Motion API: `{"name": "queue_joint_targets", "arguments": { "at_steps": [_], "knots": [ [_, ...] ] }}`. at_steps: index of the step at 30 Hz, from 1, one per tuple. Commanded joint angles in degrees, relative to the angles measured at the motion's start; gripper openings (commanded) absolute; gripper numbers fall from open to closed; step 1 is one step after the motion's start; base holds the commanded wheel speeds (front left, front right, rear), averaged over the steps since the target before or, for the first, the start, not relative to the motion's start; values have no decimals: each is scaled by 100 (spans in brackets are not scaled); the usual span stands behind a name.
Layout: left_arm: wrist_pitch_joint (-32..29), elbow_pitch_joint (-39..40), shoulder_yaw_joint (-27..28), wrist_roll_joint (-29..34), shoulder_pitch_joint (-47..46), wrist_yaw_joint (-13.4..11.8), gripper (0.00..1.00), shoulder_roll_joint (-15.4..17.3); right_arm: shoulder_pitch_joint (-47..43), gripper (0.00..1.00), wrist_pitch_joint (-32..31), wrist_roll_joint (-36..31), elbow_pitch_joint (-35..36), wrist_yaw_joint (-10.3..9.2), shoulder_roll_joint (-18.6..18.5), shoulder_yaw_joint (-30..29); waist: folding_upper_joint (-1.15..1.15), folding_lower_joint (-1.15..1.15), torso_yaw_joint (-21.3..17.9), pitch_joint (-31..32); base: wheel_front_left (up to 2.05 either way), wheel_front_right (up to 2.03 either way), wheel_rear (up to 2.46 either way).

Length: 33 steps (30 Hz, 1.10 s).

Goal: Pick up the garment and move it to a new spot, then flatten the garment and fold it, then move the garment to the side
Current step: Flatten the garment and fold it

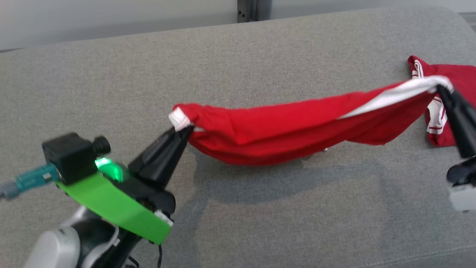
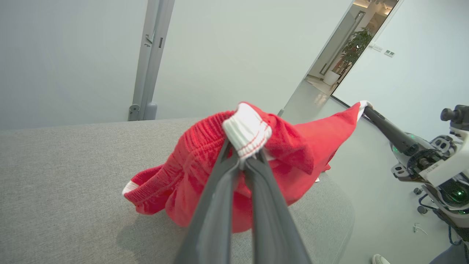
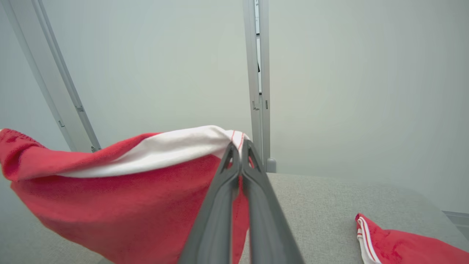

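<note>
The garment (image 1: 282,126) is red with white trim and hangs stretched between my two grippers above a grey cushioned surface (image 1: 260,56). My left gripper (image 1: 184,130) is shut on its white-banded left corner, seen bunched at the fingertips in the left wrist view (image 2: 246,145). At the right end, the right gripper (image 1: 440,89) is shut on the white-edged hem, with the cloth (image 3: 121,187) draping to the left of its fingers (image 3: 238,154). The middle of the garment sags close to the surface.
A second red and white cloth (image 1: 446,111) lies on the surface at the far right, behind my right gripper, also seen in the right wrist view (image 3: 403,245). A pale wall with a metal post (image 1: 247,11) stands behind. Bare grey surface stretches to the left and front.
</note>
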<state>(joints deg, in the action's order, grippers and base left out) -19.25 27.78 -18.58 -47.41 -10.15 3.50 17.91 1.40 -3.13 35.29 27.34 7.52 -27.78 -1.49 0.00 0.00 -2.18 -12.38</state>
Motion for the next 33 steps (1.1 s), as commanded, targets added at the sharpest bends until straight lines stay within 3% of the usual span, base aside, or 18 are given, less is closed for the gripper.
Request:
{"name": "queue_joint_targets", "arguments": {
  "at_steps": [1,5,9,13,17,21,24,27,33],
  "knots": [
    [-275,104,100,-161,-506,-121,0,23,357,0,-167,170,130,-6,-93,-148,0,0,9,-405,0,0,0],
    [-1043,-161,414,-482,-2213,-506,0,-26,1685,0,-687,450,-13,-7,-490,-433,0,0,94,-1013,0,0,0],
    [-1351,-1203,651,-449,-4091,-832,0,-213,3344,0,-1005,496,-700,-11,-712,-365,0,0,198,-1671,0,0,0],
    [-1126,-2444,644,-75,-5710,-737,0,-347,5060,0,-1074,154,-1595,-16,-610,12,0,0,252,-2205,0,0,0],
    [-287,-3683,687,334,-7010,-535,0,-601,6699,0,-784,-365,-2575,-15,-120,434,0,0,242,-2497,0,0,0],
    [656,-4648,649,646,-7759,-198,0,-785,7728,0,-311,-801,-3418,-10,344,731,0,0,216,-2599,0,0,0],
    [1261,-5234,641,736,-7975,37,0,-825,7941,0,-59,-905,-3872,-10,546,1002,0,0,219,-2619,0,0,0],
    [1640,-5582,562,687,-7680,232,0,-860,7618,0,112,-811,-4067,-10,447,1319,0,0,273,-2609,0,0,0],
    [2409,-5791,186,414,-5936,398,0,-918,5779,0,514,-348,-3903,-10,-9,1813,0,0,429,-2316,0,0,0]
  ]
}}
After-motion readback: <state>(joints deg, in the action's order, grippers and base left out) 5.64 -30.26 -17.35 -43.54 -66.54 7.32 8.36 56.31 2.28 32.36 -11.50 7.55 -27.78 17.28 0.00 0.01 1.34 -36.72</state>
